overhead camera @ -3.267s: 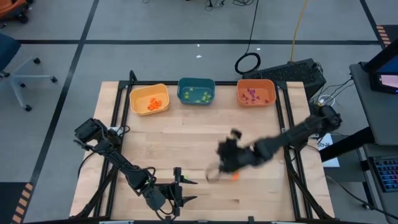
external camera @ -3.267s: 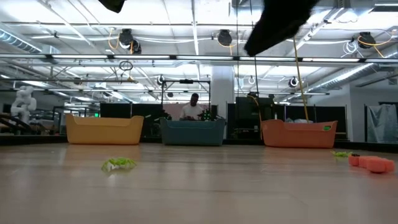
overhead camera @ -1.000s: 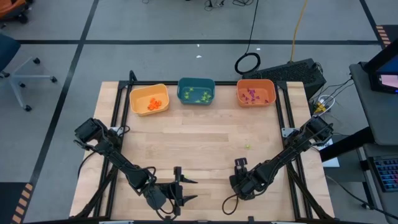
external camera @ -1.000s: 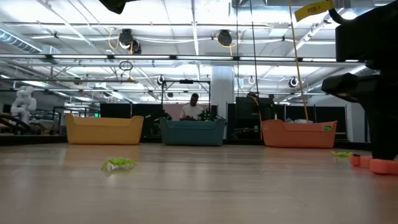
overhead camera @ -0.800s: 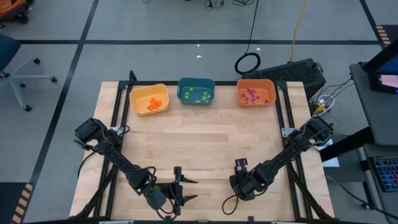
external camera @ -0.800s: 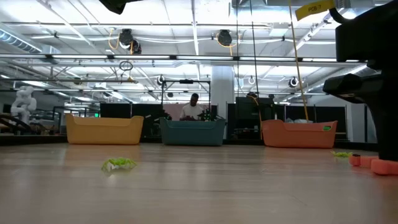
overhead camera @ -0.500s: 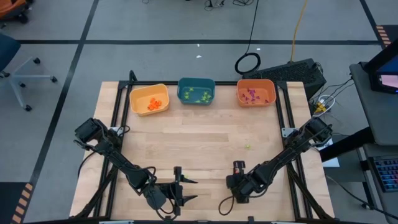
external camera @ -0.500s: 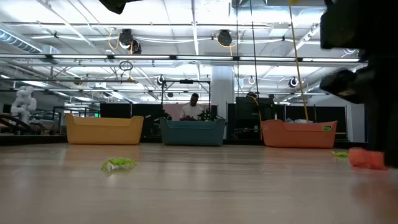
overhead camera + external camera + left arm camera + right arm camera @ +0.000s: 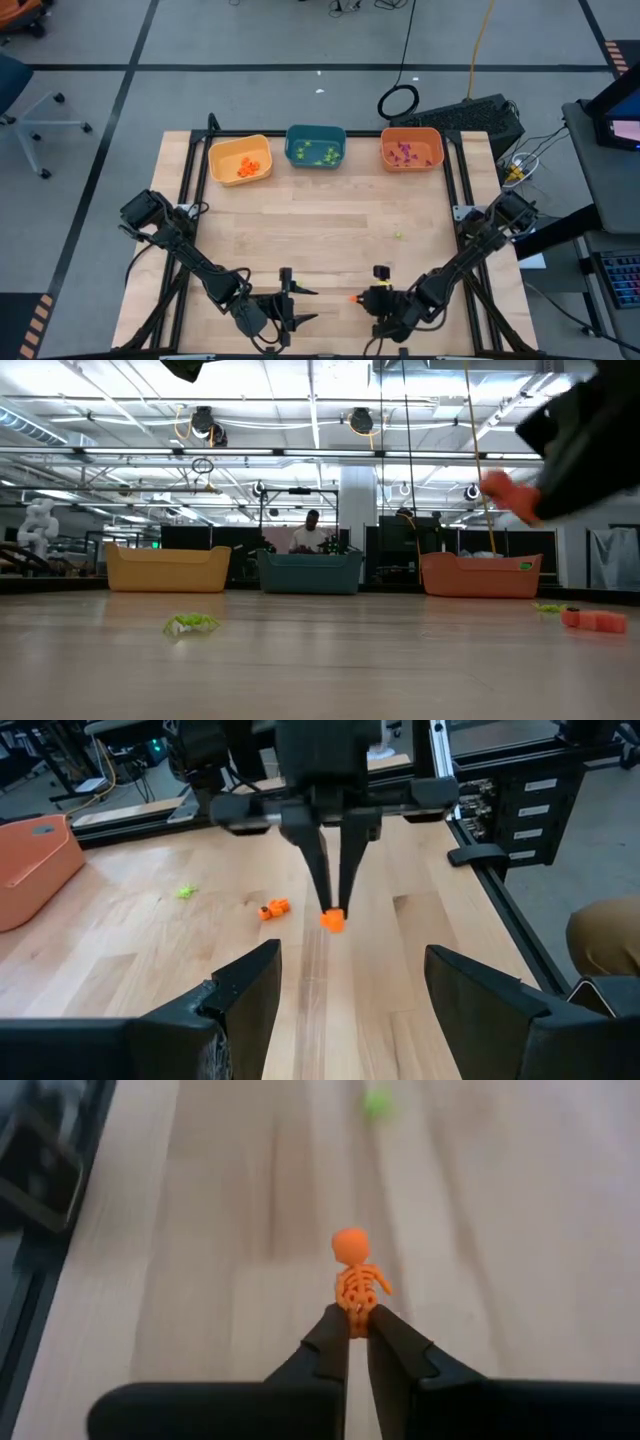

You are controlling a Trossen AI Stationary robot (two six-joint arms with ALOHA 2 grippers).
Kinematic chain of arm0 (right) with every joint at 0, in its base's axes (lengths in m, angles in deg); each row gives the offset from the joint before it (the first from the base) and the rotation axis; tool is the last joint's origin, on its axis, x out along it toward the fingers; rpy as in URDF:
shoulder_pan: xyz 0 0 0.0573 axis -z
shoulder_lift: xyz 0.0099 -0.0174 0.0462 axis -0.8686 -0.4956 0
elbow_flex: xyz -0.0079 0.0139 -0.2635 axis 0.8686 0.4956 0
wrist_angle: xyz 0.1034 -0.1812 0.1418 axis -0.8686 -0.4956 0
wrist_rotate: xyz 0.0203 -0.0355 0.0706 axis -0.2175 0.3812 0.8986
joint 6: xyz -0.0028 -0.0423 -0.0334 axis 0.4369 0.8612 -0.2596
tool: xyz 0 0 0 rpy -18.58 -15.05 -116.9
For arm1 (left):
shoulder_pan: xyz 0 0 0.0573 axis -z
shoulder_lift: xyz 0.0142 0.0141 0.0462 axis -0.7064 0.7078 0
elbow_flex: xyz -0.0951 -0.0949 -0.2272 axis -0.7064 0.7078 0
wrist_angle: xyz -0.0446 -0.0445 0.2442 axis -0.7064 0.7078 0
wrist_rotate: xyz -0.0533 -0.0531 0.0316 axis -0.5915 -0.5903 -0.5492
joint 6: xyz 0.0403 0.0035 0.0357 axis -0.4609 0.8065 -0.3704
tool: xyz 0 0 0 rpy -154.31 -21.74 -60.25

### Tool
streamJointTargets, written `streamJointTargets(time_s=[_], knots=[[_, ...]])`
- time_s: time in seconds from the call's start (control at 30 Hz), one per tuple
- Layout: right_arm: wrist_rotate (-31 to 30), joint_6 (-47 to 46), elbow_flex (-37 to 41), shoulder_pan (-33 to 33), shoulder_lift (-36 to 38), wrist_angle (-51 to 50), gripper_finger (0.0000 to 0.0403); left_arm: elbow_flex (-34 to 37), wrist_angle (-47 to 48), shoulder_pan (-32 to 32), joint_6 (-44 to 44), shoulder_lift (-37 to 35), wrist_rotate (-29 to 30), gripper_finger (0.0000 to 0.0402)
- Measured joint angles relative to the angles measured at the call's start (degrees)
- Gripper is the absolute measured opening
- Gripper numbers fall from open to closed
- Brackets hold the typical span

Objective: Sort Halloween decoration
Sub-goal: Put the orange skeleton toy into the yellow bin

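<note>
Right gripper [image 9: 357,1318] pinches orange skeleton [image 9: 355,1280] by its feet, near worktop's front edge | we judge: bound for yellow bin [image 9: 240,160] | left gripper [image 9: 345,990] wide, idle

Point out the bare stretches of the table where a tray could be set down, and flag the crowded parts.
Bare: the wide wooden middle of the table, between the yellow bin, teal bin and orange bin and the arms. Only a green trinket lies right of centre. Crowded: the near edge, where the open left gripper waits and the right gripper pinches an orange skeleton.
</note>
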Motion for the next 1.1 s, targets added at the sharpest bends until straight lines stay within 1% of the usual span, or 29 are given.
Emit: streamJointTargets(time_s=[0.13,0.3,0.37,0.5,0.7,0.9,1.03,1.1], knots=[[-9.35,2.84,0.0,-1.23,-0.11,5.03,0.0011,0.0,-0.39,-0.02,-0.02,0.0,0.0,0.0247],[-18.65,8.99,0.01,-1.39,-0.11,12.85,0.0011,0.0,-1.1,-0.05,-0.22,0.0,0.0,0.0247],[-21.17,12.97,0.38,-1.33,-0.11,17.28,0.0011,0.0,-1.52,-0.05,-0.47,0.0,0.0,0.0247],[-22.49,20.59,2.44,-0.85,-0.13,27.82,0.0011,0.0,-1.43,-0.06,-0.5,0.0,0.02,0.0247],[-21.69,29.1,7.48,-0.44,-0.13,43.65,0.0011,0.0,-1.32,-0.05,-0.45,0.0,0.02,0.0247],[-10.26,31.01,15.99,1.65,-0.13,62.63,0.0011,0.0,-1.3,-0.06,-0.42,0.0,0.07,0.0247],[-4.76,33.9,19.78,3.2,-0.13,71.47,0.0011,0.0,-1.33,-0.05,-0.39,0.0,0.23,0.0247],[-1.6,35.72,20.56,4.4,-0.13,74.29,0.0011,0.0,-1.39,-0.04,-0.39,0.0,0.26,0.0247]])
